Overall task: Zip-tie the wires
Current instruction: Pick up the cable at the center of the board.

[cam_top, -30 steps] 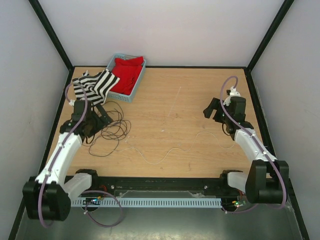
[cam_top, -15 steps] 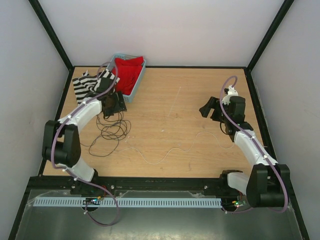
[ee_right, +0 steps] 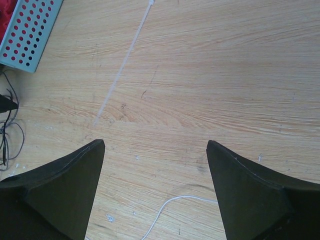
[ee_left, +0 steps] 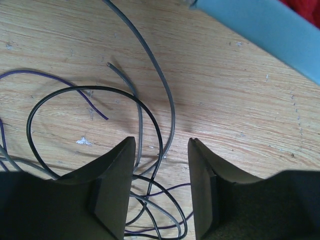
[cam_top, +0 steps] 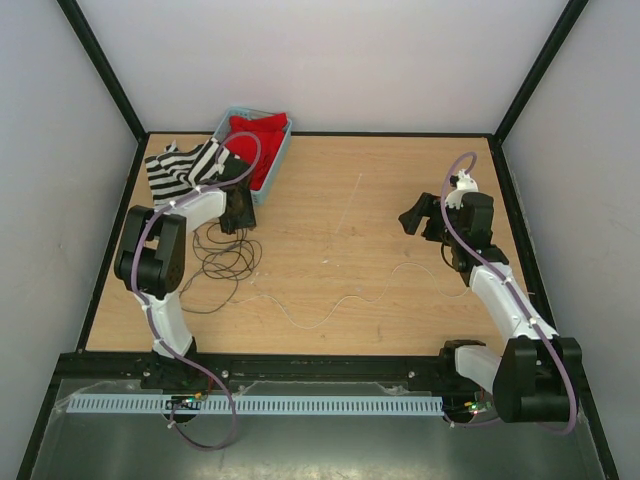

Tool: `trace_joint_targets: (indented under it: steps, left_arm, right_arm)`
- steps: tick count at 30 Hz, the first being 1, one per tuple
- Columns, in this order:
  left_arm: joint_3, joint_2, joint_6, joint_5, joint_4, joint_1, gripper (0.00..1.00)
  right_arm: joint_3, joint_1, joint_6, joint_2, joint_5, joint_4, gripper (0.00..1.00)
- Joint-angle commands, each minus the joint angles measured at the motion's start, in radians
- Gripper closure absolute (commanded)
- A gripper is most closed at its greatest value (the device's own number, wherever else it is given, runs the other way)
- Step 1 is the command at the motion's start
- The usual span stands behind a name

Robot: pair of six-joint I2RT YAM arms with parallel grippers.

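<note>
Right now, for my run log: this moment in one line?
left hand open astride wires | right hand open, holding nothing | zip tie lying on table

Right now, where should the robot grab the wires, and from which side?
Pinch the wires where three strands run close together between the left tool's tips, coming straight down from above. They lie flat on the table, so a sideways reach would probably slide over them; elsewhere the loops spread wide.

A robotics lab test cell: wooden tabletop (cam_top: 400,320) walled by white panels (cam_top: 330,60) on black framing (cam_top: 100,65), two robot arms (cam_top: 505,295) mounted at its edge.
</note>
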Motion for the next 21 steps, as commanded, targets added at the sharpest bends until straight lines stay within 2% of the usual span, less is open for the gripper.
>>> trace_joint_targets:
  steps: [1,6,10,21]
  left_arm:
    - [0.025,0.018,0.015,-0.020,0.001,-0.006,0.55]
    - [0.007,0.015,0.005,-0.023,0.003,-0.010,0.73]
    - [-0.002,0.015,0.004,-0.023,0.004,-0.009,0.83]
    - [-0.020,0.018,0.009,-0.048,0.006,-0.010,0.85]
  right_arm:
    - [-0.004,0.002,-0.008,-0.023,0.001,0.010,0.07]
    - [-0.003,0.003,-0.012,-0.023,0.008,0.007,0.07]
    - [-0.004,0.002,-0.014,-0.024,0.010,0.001,0.07]
    - [-0.004,0.003,-0.022,-0.036,0.021,-0.010,0.07]
